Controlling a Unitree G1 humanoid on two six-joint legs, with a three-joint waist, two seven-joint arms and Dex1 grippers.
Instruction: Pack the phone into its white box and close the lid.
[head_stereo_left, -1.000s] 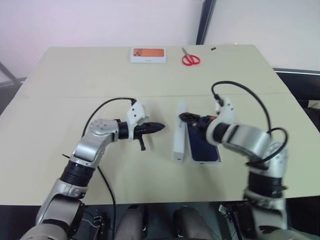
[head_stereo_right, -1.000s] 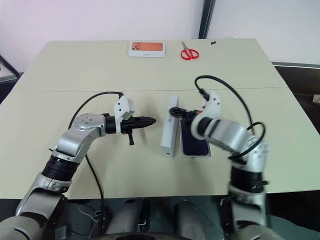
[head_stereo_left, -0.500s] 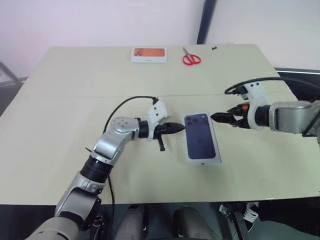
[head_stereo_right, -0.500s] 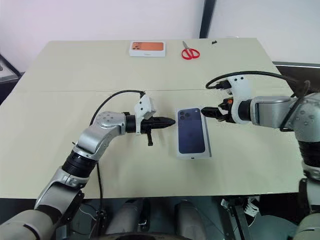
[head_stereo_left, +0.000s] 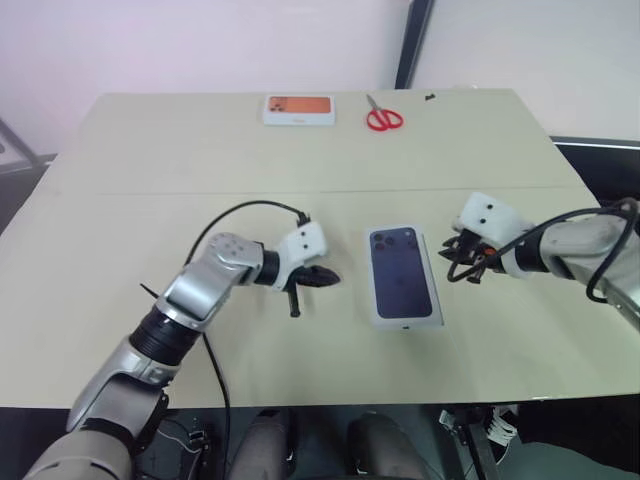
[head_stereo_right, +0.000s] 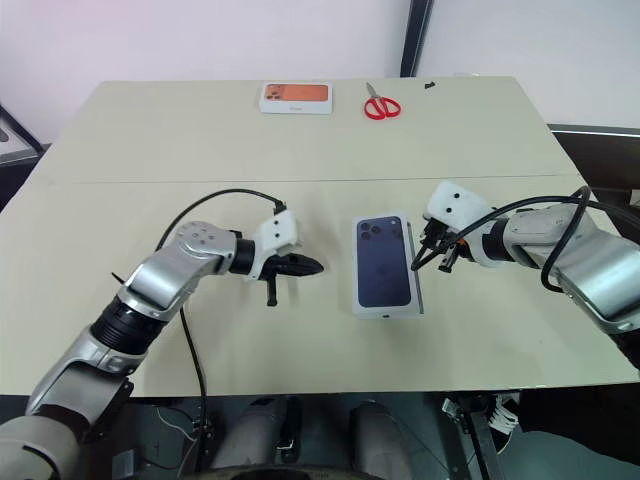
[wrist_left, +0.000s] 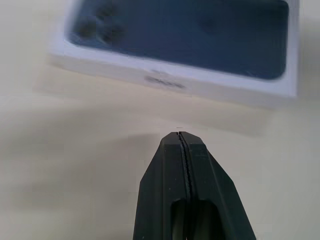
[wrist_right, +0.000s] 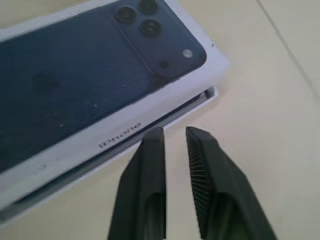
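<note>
The lid (head_stereo_left: 403, 275), white with a dark phone picture on its face, lies flat over the white box (wrist_right: 212, 93) at the table's middle. The box's right long side shows through a thin slit under the lid. The phone is hidden. My left gripper (head_stereo_left: 328, 278) is shut and empty, with its tip (wrist_left: 181, 136) pointing at the lid's left long side, a short way off. My right gripper (wrist_right: 175, 132) hovers just off the lid's right edge near the camera corner. Its fingers stand a narrow gap apart with nothing between them.
A white box with an orange top (head_stereo_left: 297, 109) and red scissors (head_stereo_left: 381, 118) lie at the table's far edge. Black cables loop from both wrists. Bare tabletop (head_stereo_left: 120, 230) surrounds the box on all sides.
The lid, on edge beside the box a second ago, now lies flat over it. My right gripper has pulled away to the right, rolled and narrowed. My left gripper has drawn back slightly.
</note>
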